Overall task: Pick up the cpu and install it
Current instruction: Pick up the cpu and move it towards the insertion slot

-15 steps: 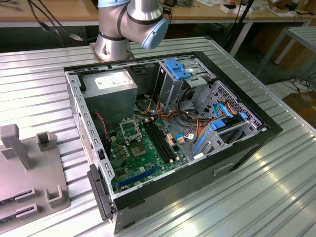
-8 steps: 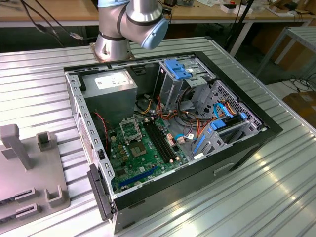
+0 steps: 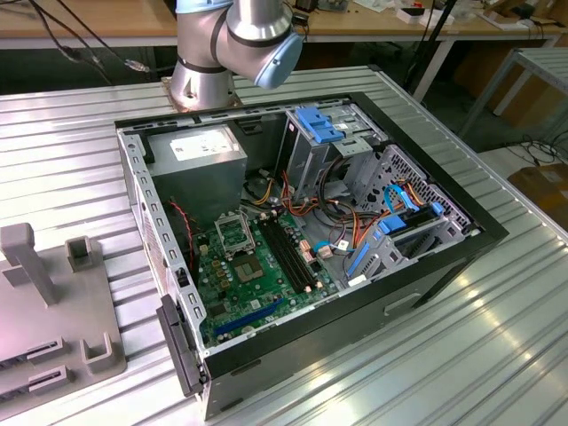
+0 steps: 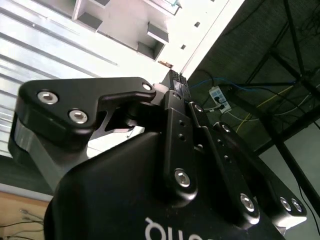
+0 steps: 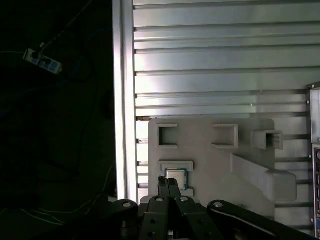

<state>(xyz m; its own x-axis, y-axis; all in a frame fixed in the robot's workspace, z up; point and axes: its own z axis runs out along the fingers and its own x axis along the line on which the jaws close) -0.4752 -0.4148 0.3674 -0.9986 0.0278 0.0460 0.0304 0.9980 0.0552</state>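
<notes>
While the jaws sit pressed together, cpu (image 5: 177,176) lying in grey holder (image 5: 215,165) recess, ribbed metal table (image 5: 210,75) beneath.

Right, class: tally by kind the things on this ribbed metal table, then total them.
robot arm: 1
computer case: 1
grey tray: 1
chip, lying in the tray: 1
Total: 4

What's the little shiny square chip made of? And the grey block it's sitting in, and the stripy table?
The small square silver chip looks metal-topped: it gleams, with a greenish edge that may be circuit board. The pale grey holder block looks like matte plastic. The ribbed silver table looks like brushed aluminium, reflecting light.
</notes>
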